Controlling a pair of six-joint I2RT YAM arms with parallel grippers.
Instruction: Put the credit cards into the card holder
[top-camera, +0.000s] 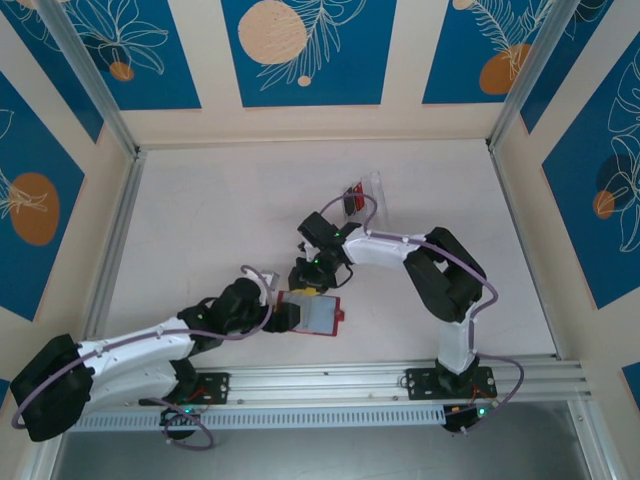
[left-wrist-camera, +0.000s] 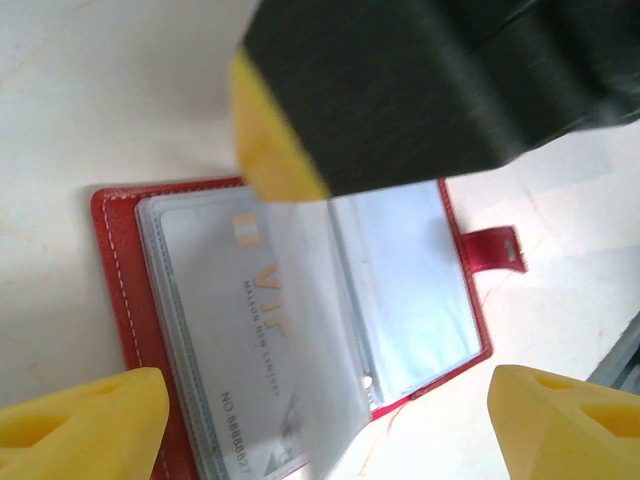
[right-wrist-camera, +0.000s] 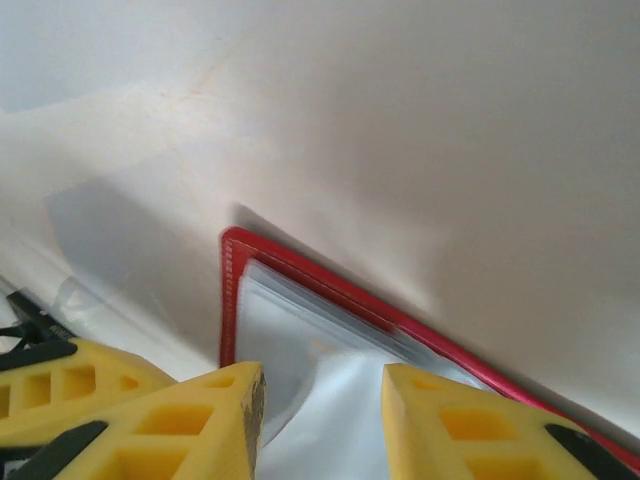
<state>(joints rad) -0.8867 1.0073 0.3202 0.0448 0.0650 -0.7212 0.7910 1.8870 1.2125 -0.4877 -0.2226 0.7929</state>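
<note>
Left gripper (left-wrist-camera: 325, 410), jaws wide and empty, flanks the open red card holder (top-camera: 318, 313), which lies on the table's near middle. A lettered card (left-wrist-camera: 235, 330) sits in its clear sleeves (left-wrist-camera: 400, 290). Right gripper (right-wrist-camera: 325, 400), jaws parted, straddles one sleeve. Farther right, a clear tray (top-camera: 376, 188) holds red and black cards (top-camera: 352, 200). White table (top-camera: 200, 220); blue-patterned walls (top-camera: 305, 50).
</note>
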